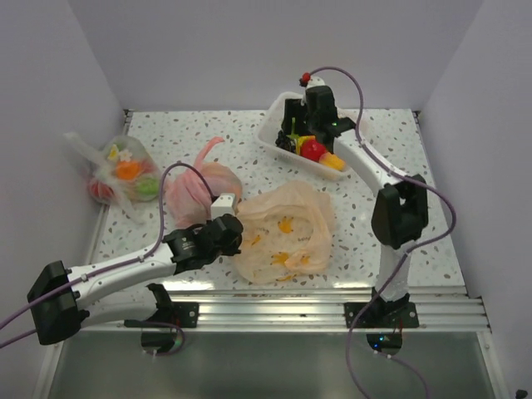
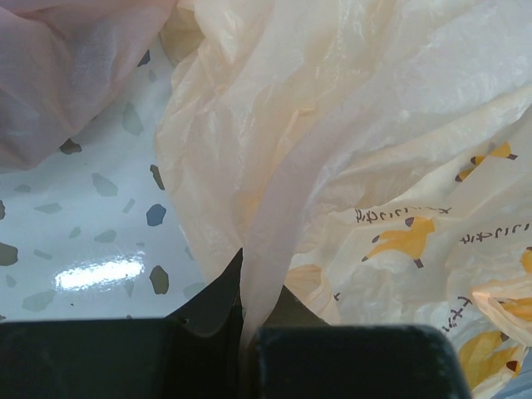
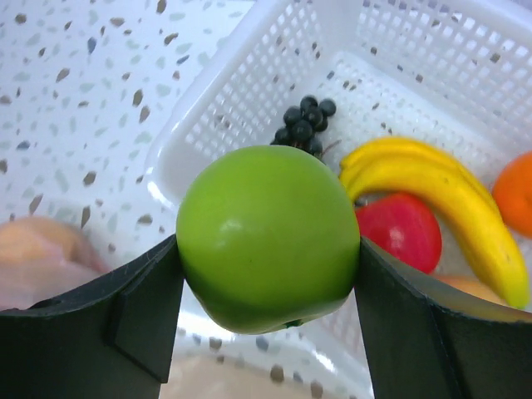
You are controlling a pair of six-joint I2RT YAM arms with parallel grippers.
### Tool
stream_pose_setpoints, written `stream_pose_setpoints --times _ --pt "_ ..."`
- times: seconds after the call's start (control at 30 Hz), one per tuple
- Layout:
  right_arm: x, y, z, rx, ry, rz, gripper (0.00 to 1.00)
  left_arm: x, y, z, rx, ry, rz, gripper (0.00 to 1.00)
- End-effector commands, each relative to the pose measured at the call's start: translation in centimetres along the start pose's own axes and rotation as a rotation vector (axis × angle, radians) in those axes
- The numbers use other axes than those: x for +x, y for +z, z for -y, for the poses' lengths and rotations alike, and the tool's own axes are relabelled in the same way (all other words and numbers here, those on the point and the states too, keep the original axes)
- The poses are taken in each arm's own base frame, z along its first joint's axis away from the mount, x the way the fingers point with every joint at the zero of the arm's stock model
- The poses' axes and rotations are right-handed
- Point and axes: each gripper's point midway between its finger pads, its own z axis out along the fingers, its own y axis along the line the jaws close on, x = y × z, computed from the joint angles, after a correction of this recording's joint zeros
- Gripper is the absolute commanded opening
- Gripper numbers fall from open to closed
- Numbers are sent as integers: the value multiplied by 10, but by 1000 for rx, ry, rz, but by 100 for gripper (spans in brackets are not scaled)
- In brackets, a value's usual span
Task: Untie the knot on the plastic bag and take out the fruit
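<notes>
The pale peach-orange plastic bag (image 1: 285, 233) lies open and slack at the table's front middle; no knot shows. My left gripper (image 1: 235, 233) is shut on a fold of the bag (image 2: 266, 274) at its left edge. My right gripper (image 1: 293, 140) is shut on the green apple (image 3: 268, 237) and holds it above the near-left rim of the white basket (image 3: 191, 141). In the basket lie a banana (image 3: 440, 187), a red apple (image 3: 399, 231), a grape bunch (image 3: 303, 125), an orange (image 3: 514, 189) and a peach-coloured fruit (image 3: 465, 287).
A pink bag (image 1: 199, 187) with a long twisted tail lies just behind my left gripper. A clear flower-print bag (image 1: 125, 174) with fruit inside sits at the far left. The white basket (image 1: 274, 133) stands at the back. Walls close in on three sides.
</notes>
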Motion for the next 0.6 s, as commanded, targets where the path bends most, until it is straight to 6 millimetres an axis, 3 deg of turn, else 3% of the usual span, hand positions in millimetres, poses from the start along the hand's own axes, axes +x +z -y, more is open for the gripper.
stream_pose_setpoints --times 0.0,0.03,0.07,0.1,0.17,0.2,0.27,0.37,0.57 --pt "-60 35 1 -4 64 120 25 -8 -1 11 69 -7 37 3" --pt "-41 64 6 11 69 73 26 -8 -1 13 80 -10 39 2" --pt "-43 74 9 20 75 79 31 -7 -2 14 87 -9 38 3" --pt "-64 76 8 18 87 129 35 -6 -1 14 88 -10 37 3" --pt "-55 99 14 36 98 114 48 -7 -1 16 101 -13 39 2" --pt "-64 99 16 38 109 135 68 -6 -1 16 102 -9 36 2" --pt "-63 101 16 35 106 135 92 -6 -1 18 107 -7 35 2" --pt "-64 91 14 20 86 139 99 -6 0 19 113 -8 37 2" --pt "-58 25 13 -15 21 136 99 -11 -2 27 143 -13 39 2"
